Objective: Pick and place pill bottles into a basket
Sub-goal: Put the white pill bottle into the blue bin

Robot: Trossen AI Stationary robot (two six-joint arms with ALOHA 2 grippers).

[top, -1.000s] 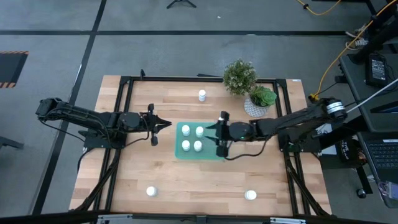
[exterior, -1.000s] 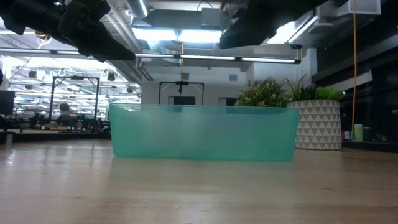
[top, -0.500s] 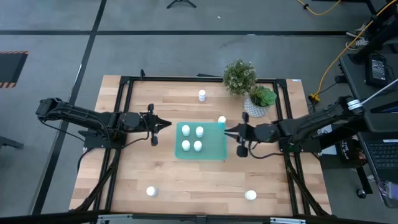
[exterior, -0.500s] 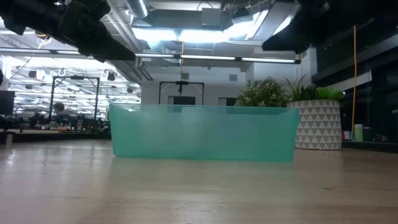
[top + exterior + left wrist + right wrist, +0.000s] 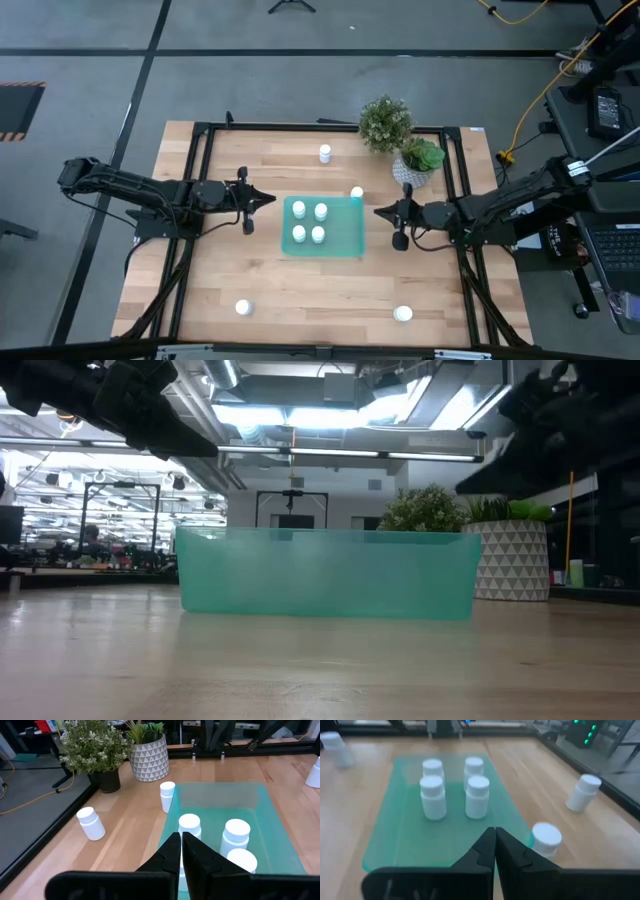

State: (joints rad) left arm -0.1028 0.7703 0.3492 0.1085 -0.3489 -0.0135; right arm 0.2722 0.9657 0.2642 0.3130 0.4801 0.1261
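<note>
Left to right in the high view. Your left hand (image 5: 272, 199) hovers above the desk (image 5: 200, 270) just left of the basket, its dark tapered fingers pressed together, holding nothing. The desk is pale wood planks with a black metal frame round the edges.

Low and left on the desk you have one pill bottle (image 5: 242, 308), a small white cylinder with a round cap, standing alone well apart from everything.

The basket (image 5: 340, 245) sits mid-desk: shallow, rectangular, teal translucent plastic with low walls. In the low view its wall (image 5: 325, 575) looks frosted and smooth. Four pill bottles (image 5: 308, 222) stand upright in a two-by-two block in its left half; the right half is bare. From the left wrist view they read as smooth matte white with wider caps (image 5: 189, 822).

Another bottle (image 5: 325, 153) stands near the far edge of the desk. One more (image 5: 357, 193) stands just outside the basket's far right corner, just beside the wall. An eighth (image 5: 403, 313) sits low right, alone.

Two plants at far right: a bushy one in a dark pot (image 5: 385, 123), and a white pot with a triangle pattern (image 5: 411, 172).

Your right hand (image 5: 378, 211) hovers just right of the basket, fingers together, empty.
</note>
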